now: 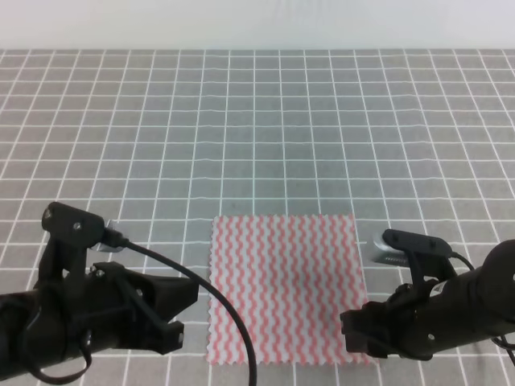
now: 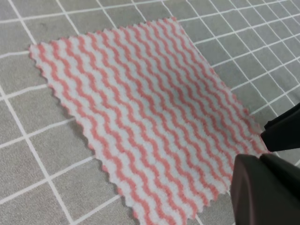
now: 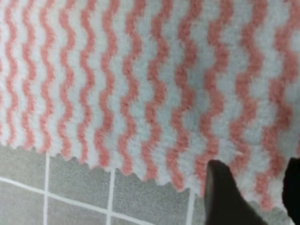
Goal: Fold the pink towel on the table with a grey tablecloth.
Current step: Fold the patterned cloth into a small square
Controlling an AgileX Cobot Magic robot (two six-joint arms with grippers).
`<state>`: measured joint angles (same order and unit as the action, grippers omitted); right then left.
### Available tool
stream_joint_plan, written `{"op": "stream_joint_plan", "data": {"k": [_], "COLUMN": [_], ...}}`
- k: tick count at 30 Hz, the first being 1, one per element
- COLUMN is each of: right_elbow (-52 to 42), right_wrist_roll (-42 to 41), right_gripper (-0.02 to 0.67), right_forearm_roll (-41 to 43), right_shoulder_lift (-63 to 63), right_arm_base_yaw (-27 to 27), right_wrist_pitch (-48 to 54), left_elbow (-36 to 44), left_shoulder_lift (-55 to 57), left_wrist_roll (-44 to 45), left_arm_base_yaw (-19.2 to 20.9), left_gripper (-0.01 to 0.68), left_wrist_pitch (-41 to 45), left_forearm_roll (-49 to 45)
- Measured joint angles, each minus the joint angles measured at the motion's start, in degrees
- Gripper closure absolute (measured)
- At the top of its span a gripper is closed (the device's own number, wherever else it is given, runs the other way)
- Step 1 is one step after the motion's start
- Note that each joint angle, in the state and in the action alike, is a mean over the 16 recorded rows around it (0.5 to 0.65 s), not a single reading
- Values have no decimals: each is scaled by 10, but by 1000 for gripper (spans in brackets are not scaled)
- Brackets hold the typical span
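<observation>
Towel (image 1: 283, 288) pink-and-white wavy-striped, lying flat and fully spread on grey gridded tablecloth (image 1: 257, 129), near front edge, between both arms; no fold yet, whole task left

Right gripper (image 3: 253, 192) low at towel's near right corner, fingers (image 3: 225, 197) apart over zigzag edge, cloth not pinched

Left gripper (image 2: 276, 164) just beside towel's near left corner, holding nothing; open or shut: cannot tell

High view alone gives both arms flanking towel; right wrist view alone gives finger gap at hem
</observation>
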<state>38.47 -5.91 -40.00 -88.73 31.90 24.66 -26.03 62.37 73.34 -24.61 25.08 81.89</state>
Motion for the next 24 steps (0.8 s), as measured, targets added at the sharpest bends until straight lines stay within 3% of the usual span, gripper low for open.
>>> {"op": "stream_joint_plan", "data": {"k": [13,24], "right_elbow": [0,1], "right_wrist_roll": [1,2], "right_gripper": [383,452], "right_forearm_roll": [10,11], "right_shoulder_lift": [-16,-21], "right_arm_base_yaw": [0,0], "right_wrist_pitch": [5,5], "left_elbow": [0,0], "left_shoulder_lift": [1,1], "left_wrist_roll": [1,1], "left_arm_base_yaw": [0,0], "left_gripper": [676,675], "left_wrist_pitch": [0,2], "left_forearm_roll": [0,0]}}
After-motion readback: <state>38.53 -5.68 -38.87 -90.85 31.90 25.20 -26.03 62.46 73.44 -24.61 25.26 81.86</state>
